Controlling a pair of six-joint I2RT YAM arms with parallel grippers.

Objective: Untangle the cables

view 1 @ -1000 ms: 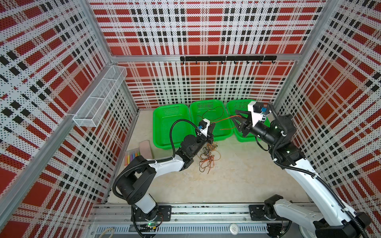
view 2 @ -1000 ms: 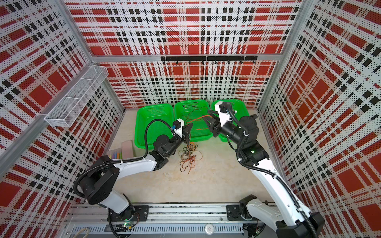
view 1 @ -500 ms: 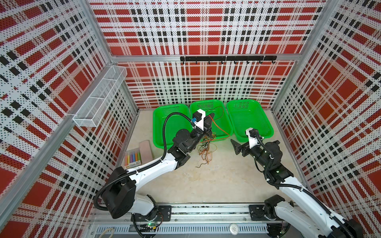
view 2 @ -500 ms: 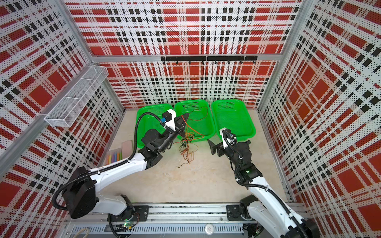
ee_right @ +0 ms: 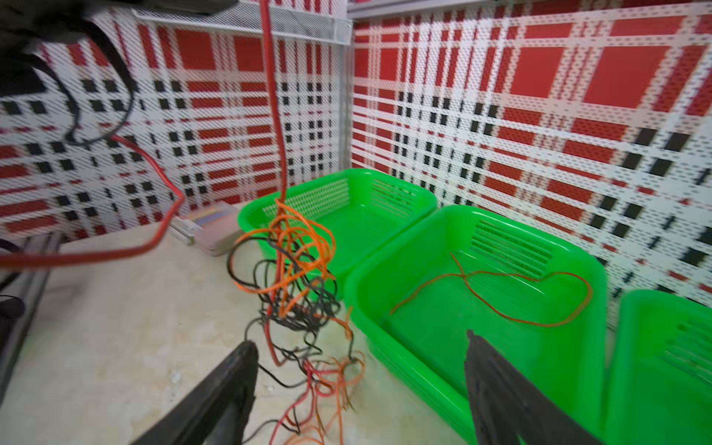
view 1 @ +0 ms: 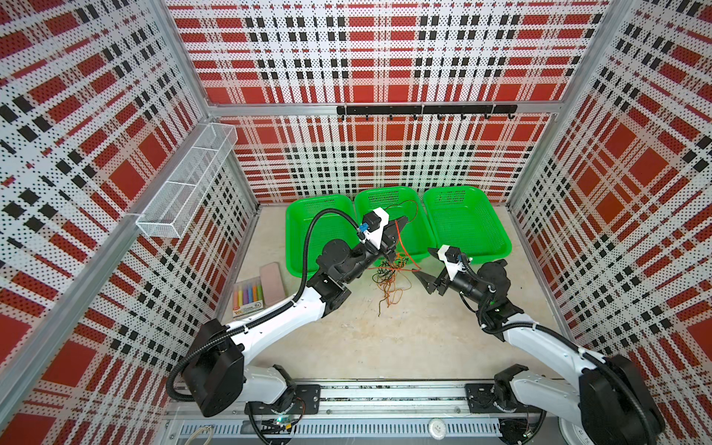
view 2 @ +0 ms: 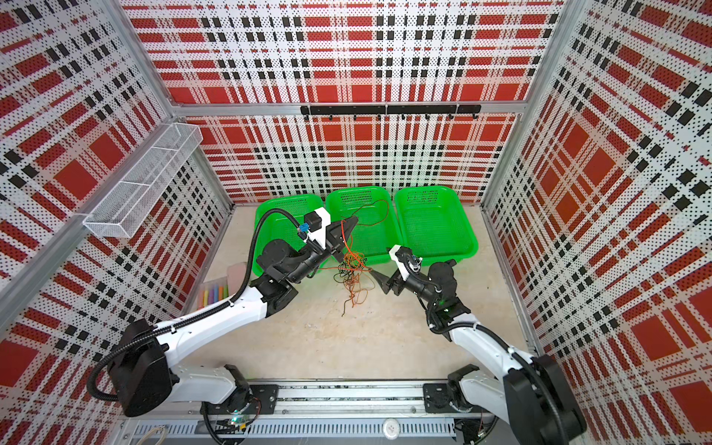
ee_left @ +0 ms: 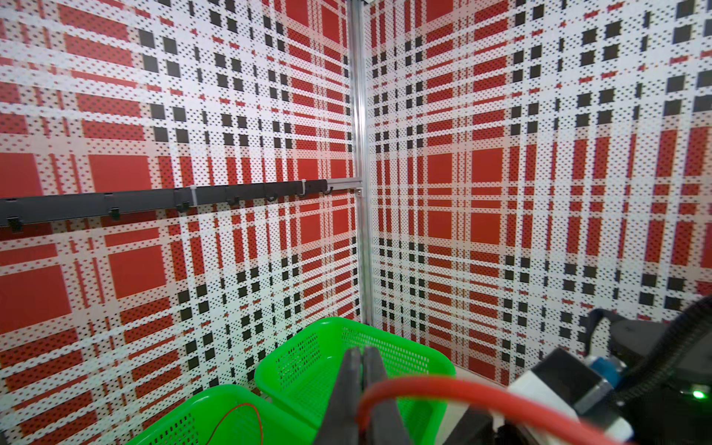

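Note:
The cables point(view 1: 390, 271) point(view 2: 352, 269) are a tangle of thin black, red and orange wires. They hang from my left gripper point(view 1: 400, 220) point(view 2: 352, 220) down to the table in front of the middle basket. The left gripper point(ee_left: 362, 352) is shut on a red cable point(ee_left: 443, 387) that loops out of its jaws. My right gripper point(view 1: 425, 266) point(view 2: 382, 266) is on the right of the tangle, open and holding nothing. In the right wrist view the tangle point(ee_right: 293, 269) hangs just beyond the open right gripper point(ee_right: 358, 343). One loose red cable point(ee_right: 539, 304) point(view 1: 413, 208) lies in the middle basket.
Three green baskets stand in a row at the back: left point(view 1: 304, 235), middle point(view 1: 422, 239) and right point(view 1: 470, 227). A chalk box point(view 1: 248, 298) and a pink eraser point(view 1: 271, 283) lie at the left wall. A wire shelf point(view 1: 188, 185) and a hook rail point(view 1: 424, 110) hang on the walls.
My right gripper has left the baskets, moved lower and come in beside the tangle, open. My left gripper has lifted the tangle up and toward the baskets.

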